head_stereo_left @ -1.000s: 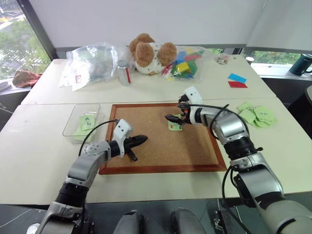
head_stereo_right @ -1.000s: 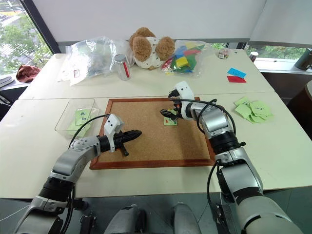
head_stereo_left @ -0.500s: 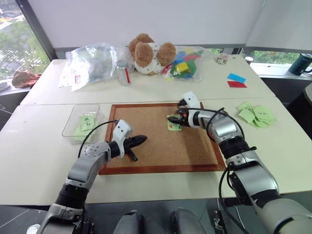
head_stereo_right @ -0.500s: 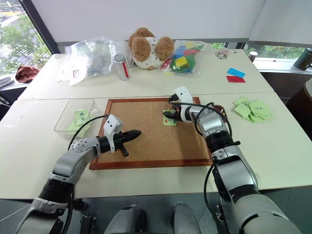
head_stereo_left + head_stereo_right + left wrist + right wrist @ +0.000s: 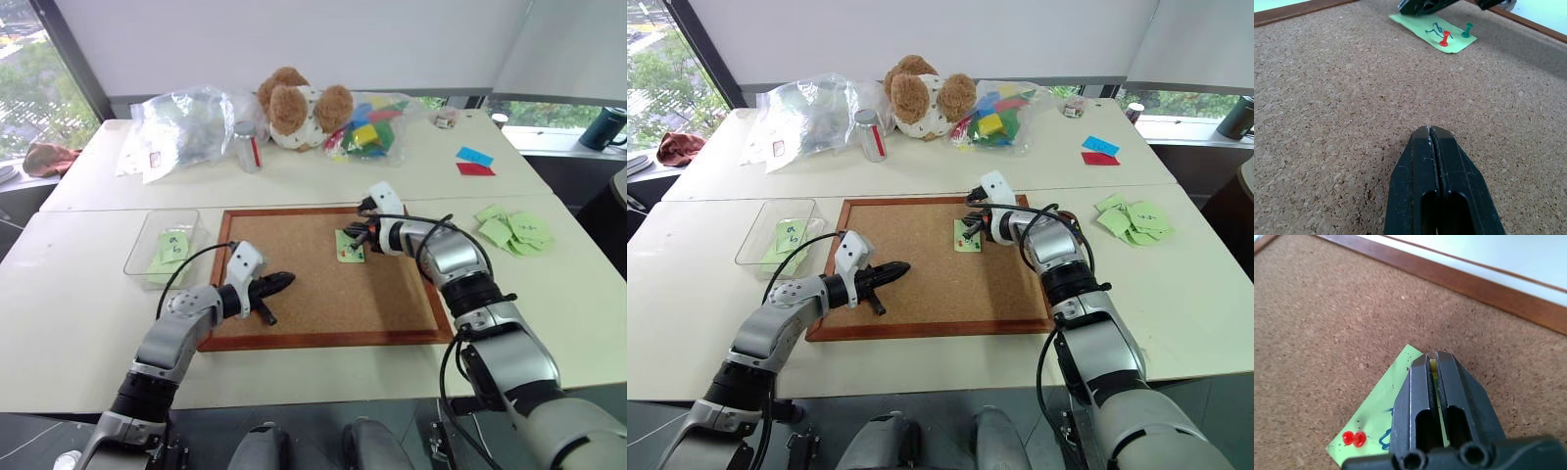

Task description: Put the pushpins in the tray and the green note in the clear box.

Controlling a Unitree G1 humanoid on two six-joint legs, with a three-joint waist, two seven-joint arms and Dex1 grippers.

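Clear box (image 5: 162,250): far left on the table, beside the corkboard (image 5: 313,294), with pale green notes already lying in it. Left claw (image 5: 284,281): shut tight on nothing, hovering low over the board's near-left part, well apart from the work. Green note (image 5: 350,247): small pale green square with dark blue scribble, flat on the board toward its far-right side, fixed there by pushpins, one red (image 5: 1444,38) and one green (image 5: 1466,30), both upright close together at one end. Right claw (image 5: 355,238): closed narrow at the note's other end, tips down on the paper (a pale sliver shows between them; whether that is a pin head or the note's edge I cannot tell). Hazards, judged: if paper is what it pinches, a pull with two pins in place would likely tear or crease the note; if a pin, the tiny smooth head could slip out and the pin drop onto the board.
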